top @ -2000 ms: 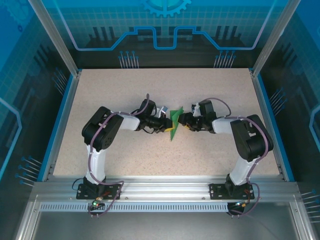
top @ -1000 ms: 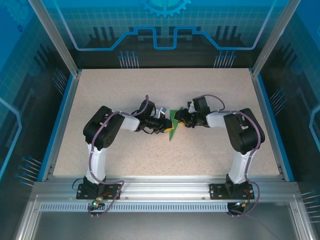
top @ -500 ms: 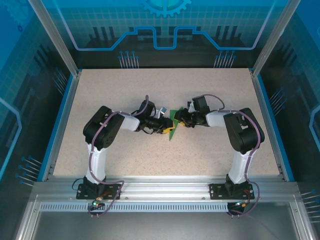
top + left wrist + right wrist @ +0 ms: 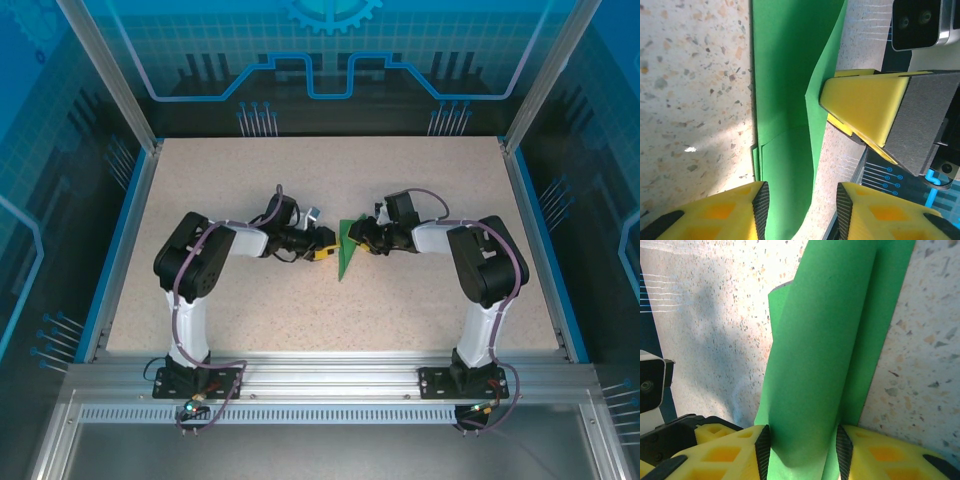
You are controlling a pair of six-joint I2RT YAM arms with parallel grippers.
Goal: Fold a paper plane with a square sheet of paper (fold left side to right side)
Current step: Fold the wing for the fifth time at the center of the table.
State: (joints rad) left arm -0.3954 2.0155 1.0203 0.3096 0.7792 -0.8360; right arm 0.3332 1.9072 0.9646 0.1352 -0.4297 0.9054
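The left arm has pulled back towards its own side since half a second ago, and its gripper has let go of the green paper (image 4: 345,255), which it pinched before. The paper itself lies where it was, and the right arm has not shifted.

The paper sits at the middle of the worktop (image 4: 250,180), between the two grippers. From above it is a narrow, pointed shape with the tip toward the arm bases. In the left wrist view the paper (image 4: 782,100) lies flat on its left part, with a straight crease line, while its right part rises as a curved flap. In the right wrist view the paper (image 4: 820,340) shows as a raised, rounded fold with a flatter strip beside it.

The right gripper (image 4: 357,237) is part open over the far part of the paper. In its own camera the right gripper (image 4: 802,440) has the raised fold filling the gap between the two dark pads, but its jaws are still part open, so it is not grasping the paper. The left wrist view shows one yellow finger (image 4: 860,105) of it against the edge of the flap.

The left gripper (image 4: 325,251) stands just beside the left edge of the paper. Its jaws are released: in its own camera the left gripper (image 4: 800,200) has bare worktop between the paper and one pad.
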